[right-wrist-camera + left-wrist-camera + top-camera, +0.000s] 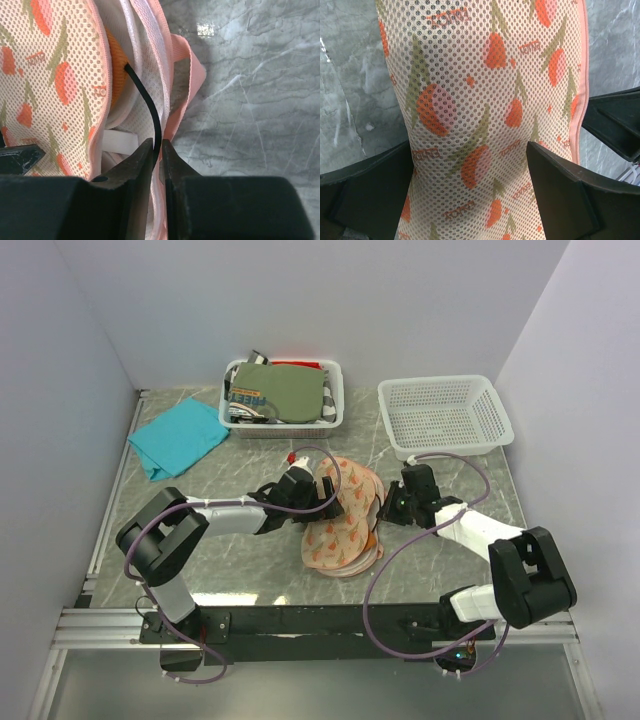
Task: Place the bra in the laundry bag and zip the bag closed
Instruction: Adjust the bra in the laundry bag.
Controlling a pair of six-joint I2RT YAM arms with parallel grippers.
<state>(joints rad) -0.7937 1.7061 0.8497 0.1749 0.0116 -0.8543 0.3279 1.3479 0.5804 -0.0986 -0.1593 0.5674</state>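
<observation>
The laundry bag (345, 535), pinkish mesh with orange print, lies open at the table's middle with its lid tilted up. My left gripper (318, 492) stands open at the lid's narrow waist. In the left wrist view the mesh (485, 100) fills the gap between the wide-apart fingers (560, 190). The bra (114, 75) shows as an orange patch inside the bag (50, 75). Its thin dark strap (150, 105) curves out over the bag's edge. My right gripper (159, 142), at the bag's right side (388, 505), is shut on that strap.
A teal cloth (178, 436) lies at the back left. A white basket (338, 390) at the back holds an olive-green garment (285, 392). Another white mesh basket (445, 417) stands at the back right. Walls close in on three sides.
</observation>
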